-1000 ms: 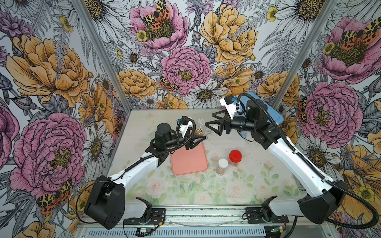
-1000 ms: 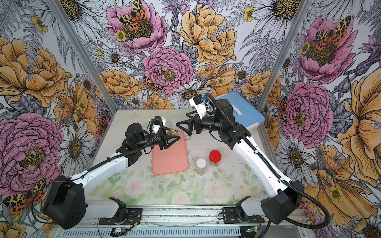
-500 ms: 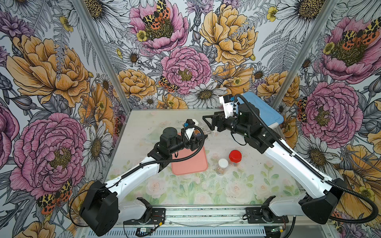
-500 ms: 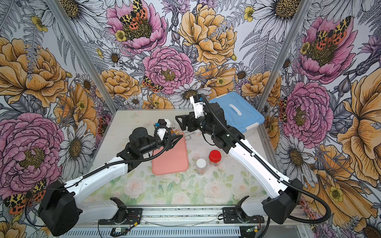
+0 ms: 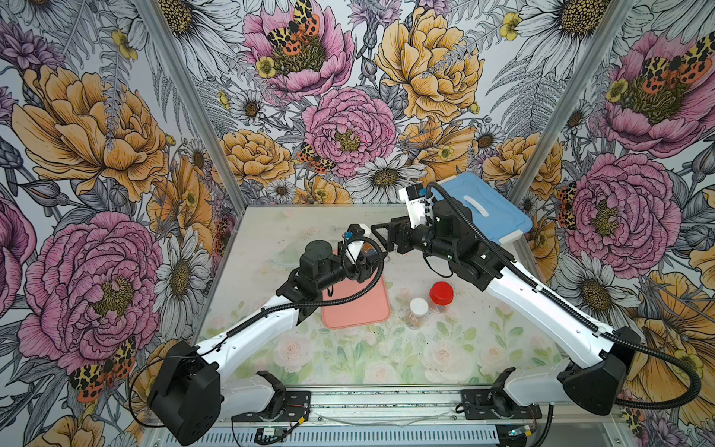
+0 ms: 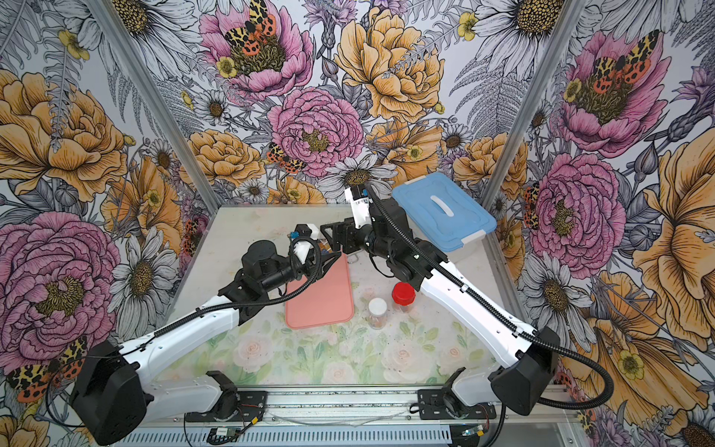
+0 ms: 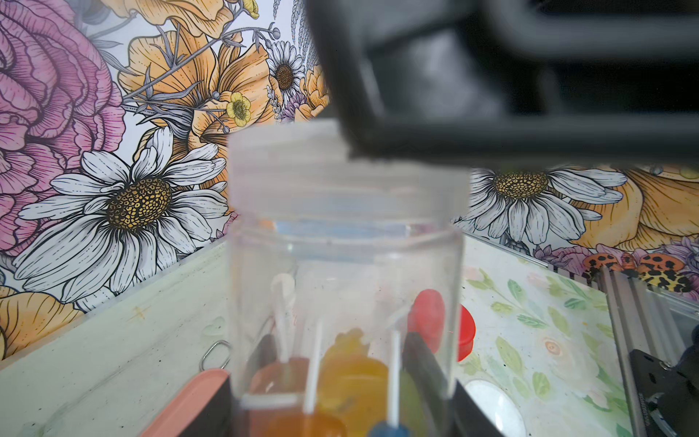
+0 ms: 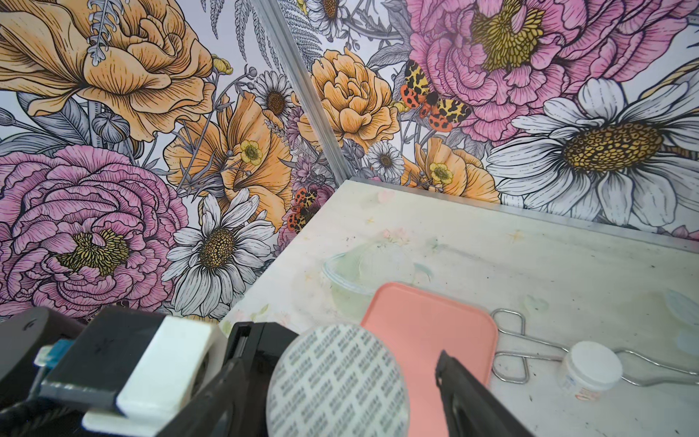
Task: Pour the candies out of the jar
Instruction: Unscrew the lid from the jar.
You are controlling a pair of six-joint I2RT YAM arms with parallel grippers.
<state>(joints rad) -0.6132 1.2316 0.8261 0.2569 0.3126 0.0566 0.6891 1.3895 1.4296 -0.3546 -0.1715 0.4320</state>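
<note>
My left gripper [image 7: 340, 401] is shut on a clear jar [image 7: 344, 272], held upright over the far end of the pink tray [image 5: 356, 305]. The candies [image 7: 351, 374] lie in the jar's bottom: orange, yellow and blue heads on white sticks. A translucent lid [image 7: 333, 170] closes the jar; its round top with grey print [image 8: 336, 382] shows at the bottom of the right wrist view. My right gripper [image 8: 340, 393] straddles that lid, open, with a gap showing between one finger [image 8: 465, 393] and the rim. In both top views the two grippers [image 5: 363, 259] [image 5: 381, 236] meet at the jar.
A white-lidded jar [image 5: 418, 307] and a red-lidded jar [image 5: 441, 292] stand right of the tray. A blue-lidded box [image 5: 483, 209] sits at the back right. Wire tongs [image 8: 514, 352] and a small white-capped pot [image 8: 590, 365] lie beyond the tray, a clear dish [image 8: 363, 272] to its far left.
The left arm held the jar in about the same place over the tray. The right gripper came left onto the lid and its jaws narrowed around it.
</note>
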